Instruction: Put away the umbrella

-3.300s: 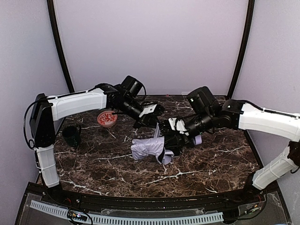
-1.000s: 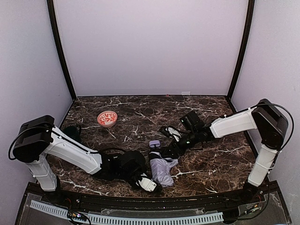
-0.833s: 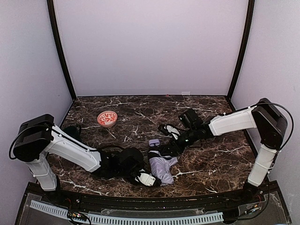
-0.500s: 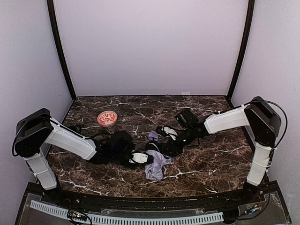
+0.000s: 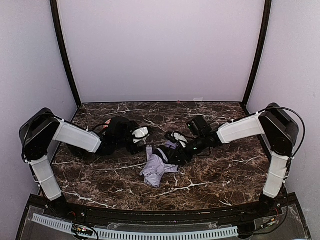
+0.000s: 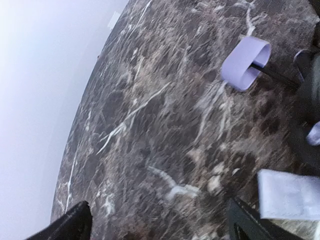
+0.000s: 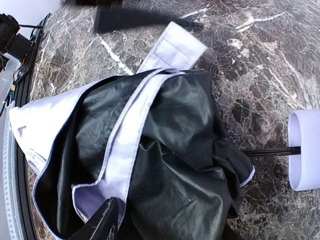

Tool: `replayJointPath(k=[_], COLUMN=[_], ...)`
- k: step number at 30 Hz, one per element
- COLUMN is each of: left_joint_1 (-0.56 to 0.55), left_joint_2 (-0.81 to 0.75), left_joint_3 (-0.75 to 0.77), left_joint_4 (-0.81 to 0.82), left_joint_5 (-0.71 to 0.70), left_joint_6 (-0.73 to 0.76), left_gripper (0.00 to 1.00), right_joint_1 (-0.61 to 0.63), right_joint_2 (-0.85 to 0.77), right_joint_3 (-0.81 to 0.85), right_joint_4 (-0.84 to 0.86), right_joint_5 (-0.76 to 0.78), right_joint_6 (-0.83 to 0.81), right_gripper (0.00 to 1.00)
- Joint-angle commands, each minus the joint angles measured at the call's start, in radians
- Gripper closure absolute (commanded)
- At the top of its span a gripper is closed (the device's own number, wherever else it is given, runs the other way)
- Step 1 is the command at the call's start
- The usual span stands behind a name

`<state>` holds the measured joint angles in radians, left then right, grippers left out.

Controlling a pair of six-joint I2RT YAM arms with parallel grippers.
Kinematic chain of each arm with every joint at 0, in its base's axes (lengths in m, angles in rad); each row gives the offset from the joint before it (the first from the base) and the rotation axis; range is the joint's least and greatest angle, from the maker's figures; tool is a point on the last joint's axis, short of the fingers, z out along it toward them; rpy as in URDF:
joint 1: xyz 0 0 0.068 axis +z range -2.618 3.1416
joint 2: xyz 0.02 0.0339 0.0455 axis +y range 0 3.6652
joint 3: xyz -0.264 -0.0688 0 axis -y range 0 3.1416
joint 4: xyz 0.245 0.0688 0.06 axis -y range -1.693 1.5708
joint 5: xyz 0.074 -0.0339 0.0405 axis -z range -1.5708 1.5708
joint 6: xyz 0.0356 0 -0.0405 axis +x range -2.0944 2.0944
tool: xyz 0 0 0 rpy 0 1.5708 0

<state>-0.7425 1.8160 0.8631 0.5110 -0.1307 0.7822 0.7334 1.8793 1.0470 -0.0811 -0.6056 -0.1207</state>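
As the umbrella (image 5: pixel 157 167) sprawls on the desk (image 5: pixel 225 170), one side grips, one gapes

While it lies crumpled near the desk's middle, lavender fabric up and black lining showing, the right tool (image 5: pixel 172 151) sits at its far end, pinching bunched fabric. A small lavender handle (image 7: pixel 305 150) rests on the desk beyond a thin black shaft. Left of the desk's middle, the left tool (image 5: pixel 140 136) hovers, fingers (image 6: pixel 70 225) spread wide, holding nothing.

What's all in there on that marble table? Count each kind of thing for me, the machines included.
Robot arms: 2 (left arm, right arm)
Umbrella: 1, lavender and black, crumpled on the table
Bowl: 1, pink-red, partly hidden by the left arm
Total: 4 (the left arm may hide more behind it)
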Motion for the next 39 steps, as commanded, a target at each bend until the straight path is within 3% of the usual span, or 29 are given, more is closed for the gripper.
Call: replayJointPath(k=[1, 3, 5, 7, 9, 11, 12, 15, 22, 27, 31, 39], left_joint_1=[0.081, 0.104, 0.105, 0.102, 0.082, 0.019, -0.039, -0.126, -0.132, -0.135, -0.136, -0.172], left_joint_2=[-0.105, -0.139, -0.188, -0.236, -0.242, -0.23, -0.22, -0.156, -0.035, 0.028, 0.056, 0.174], left_joint_3=[-0.006, 0.014, 0.092, 0.198, 0.275, 0.292, 0.29, 0.297, 0.376, 0.369, 0.331, 0.37], left_joint_4=[-0.063, -0.118, -0.291, -0.553, -0.702, -0.768, -0.793, -0.848, -0.883, -0.919, -0.877, -0.891], left_joint_5=[-0.002, -0.038, 0.021, 0.232, 0.449, 0.561, 0.553, 0.477, 0.252, 0.253, 0.333, 0.399], left_joint_6=[-0.121, -0.184, -0.289, -0.483, -0.664, -0.769, -0.788, -0.805, -0.85, -0.851, -0.831, -0.679], left_gripper=[0.01, 0.01, 0.02, 0.11, 0.18, 0.15, 0.06, 0.01, 0.01, 0.01, 0.01, 0.04], right_joint_1=[0.007, 0.008, 0.008, 0.008, 0.008, 0.007, 0.008, 0.008, 0.008, 0.008, 0.008, -0.008], right_joint_2=[0.025, 0.031, 0.034, 0.033, 0.03, 0.027, 0.025, 0.03, 0.025, 0.026, 0.034, 0.05], right_joint_3=[0.018, 0.025, 0.025, 0.027, 0.026, 0.026, 0.026, 0.033, 0.02, 0.015, 0.029, 0.089], right_joint_4=[0.054, 0.056, 0.06, 0.058, 0.053, 0.049, 0.049, 0.055, 0.077, 0.093, 0.101, 0.066], right_joint_5=[-0.005, 0.001, 0.002, 0.011, 0.025, 0.042, 0.049, 0.054, 0.059, 0.065, 0.056, 0.078], right_joint_6=[0.038, 0.046, 0.055, 0.063, 0.07, 0.08, 0.089, 0.108, 0.136, 0.149, 0.161, 0.196], right_gripper=[0.49, 0.5, 0.5, 0.5, 0.5, 0.5, 0.5, 0.5, 0.5, 0.5, 0.5, 0.5])
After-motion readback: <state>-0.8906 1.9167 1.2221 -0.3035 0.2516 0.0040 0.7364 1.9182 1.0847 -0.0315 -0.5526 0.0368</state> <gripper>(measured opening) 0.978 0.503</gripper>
